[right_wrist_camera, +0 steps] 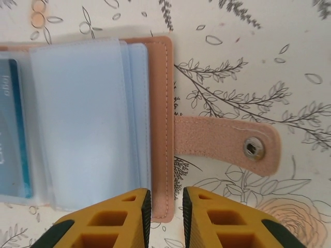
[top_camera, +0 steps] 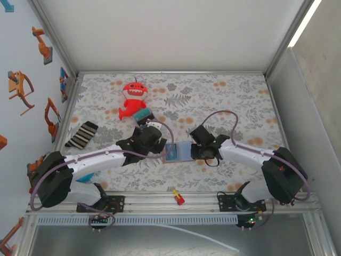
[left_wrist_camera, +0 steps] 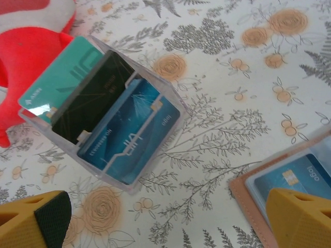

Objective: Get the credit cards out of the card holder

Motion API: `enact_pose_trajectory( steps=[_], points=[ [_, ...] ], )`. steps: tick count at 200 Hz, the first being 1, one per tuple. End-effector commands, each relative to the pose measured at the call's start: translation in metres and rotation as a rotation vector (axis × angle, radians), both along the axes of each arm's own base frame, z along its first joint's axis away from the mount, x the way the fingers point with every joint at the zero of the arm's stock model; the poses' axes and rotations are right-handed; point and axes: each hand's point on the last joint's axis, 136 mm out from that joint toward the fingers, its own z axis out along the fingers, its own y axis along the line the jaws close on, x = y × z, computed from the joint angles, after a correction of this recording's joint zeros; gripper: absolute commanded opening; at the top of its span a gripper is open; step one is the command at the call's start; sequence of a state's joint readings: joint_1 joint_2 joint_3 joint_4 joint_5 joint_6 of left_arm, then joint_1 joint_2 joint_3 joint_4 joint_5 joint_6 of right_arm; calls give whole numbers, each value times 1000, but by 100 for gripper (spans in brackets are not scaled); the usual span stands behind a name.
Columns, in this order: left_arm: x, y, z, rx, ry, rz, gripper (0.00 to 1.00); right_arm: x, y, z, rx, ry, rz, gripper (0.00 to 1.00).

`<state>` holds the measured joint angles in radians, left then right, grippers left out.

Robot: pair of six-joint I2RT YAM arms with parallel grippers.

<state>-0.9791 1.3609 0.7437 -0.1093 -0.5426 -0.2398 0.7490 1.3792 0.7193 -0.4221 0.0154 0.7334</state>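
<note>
The card holder [right_wrist_camera: 158, 103] lies open on the surface [right_wrist_camera: 248, 46] between both arms. The right fingers [right_wrist_camera: 121, 219] are almost closed over its stitched edge; the left fingers [left_wrist_camera: 31, 217] are spread open. Better to press the holder down, then slide the blue card [left_wrist_camera: 295, 178] out sideways.

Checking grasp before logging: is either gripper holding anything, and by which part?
Left gripper holds nothing; right gripper sits at strap-side edge of card holder, grip unclear.
</note>
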Motion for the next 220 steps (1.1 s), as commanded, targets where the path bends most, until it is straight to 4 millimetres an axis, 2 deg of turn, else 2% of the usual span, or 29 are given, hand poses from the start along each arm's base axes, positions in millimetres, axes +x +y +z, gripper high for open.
enact_pose_trajectory(
  steps=[1, 49, 74, 105, 146, 171, 220],
  points=[
    [-1, -5, -9, -1, 11, 13, 97, 0, -4, 13, 32, -23, -32, 23],
    [-7, -16, -34, 8, 88, -10, 97, 3, 5, 48, 126, -89, -17, 20],
    [-11, -17, -46, -2, 119, -11, 97, 4, 16, 56, 179, -87, 8, 19],
    [-17, -19, -61, -3, 168, -16, 97, 7, 35, 53, 242, -66, 41, 16],
    [-23, -14, -71, -10, 202, 0, 97, 12, 55, 49, 311, -45, 65, 13],
    [-25, -6, -78, 18, 213, 22, 97, 13, 64, 44, 337, -32, 73, 12],
    [-28, -4, -84, 31, 237, 23, 97, 14, 78, 32, 353, 5, 93, 12]
  ],
)
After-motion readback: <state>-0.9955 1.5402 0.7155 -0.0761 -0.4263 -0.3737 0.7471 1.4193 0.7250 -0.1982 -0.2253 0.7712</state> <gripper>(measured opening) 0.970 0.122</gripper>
